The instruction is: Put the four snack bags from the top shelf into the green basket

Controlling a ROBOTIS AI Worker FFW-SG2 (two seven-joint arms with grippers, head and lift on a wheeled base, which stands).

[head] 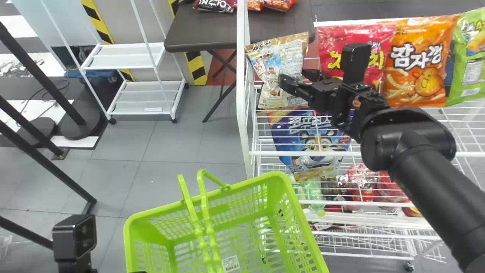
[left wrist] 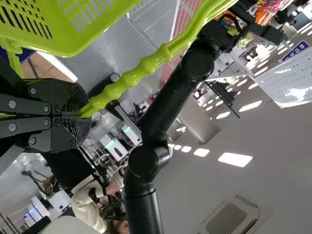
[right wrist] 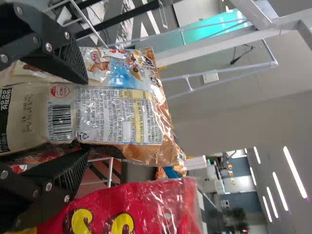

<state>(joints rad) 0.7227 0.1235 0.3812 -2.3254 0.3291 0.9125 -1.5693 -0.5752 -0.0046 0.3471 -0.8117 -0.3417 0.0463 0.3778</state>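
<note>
On the top shelf stand a brown-and-silver snack bag (head: pixel 278 64), a red bag (head: pixel 352 49), an orange bag (head: pixel 415 64) and a green bag (head: pixel 468 60). My right gripper (head: pixel 296 79) is at the brown-and-silver bag. Seen from the right wrist, that gripper (right wrist: pixel 82 119) is open, its fingers apart on either side of the brown-and-silver bag (right wrist: pixel 117 114), with the red bag (right wrist: pixel 141 207) alongside. The green basket (head: pixel 303 223) is below, left of the shelf. My left gripper (head: pixel 75 242) is beside it; in the left wrist view, this gripper (left wrist: pixel 80 114) is shut on the basket handle (left wrist: pixel 141 70).
A white shelf post (head: pixel 242 94) rises just left of the brown-and-silver bag. A blue bag (head: pixel 312 140) lies on the wire level below, with more goods lower down. Behind stand a dark table (head: pixel 204 30) and a white rack (head: pixel 121 60).
</note>
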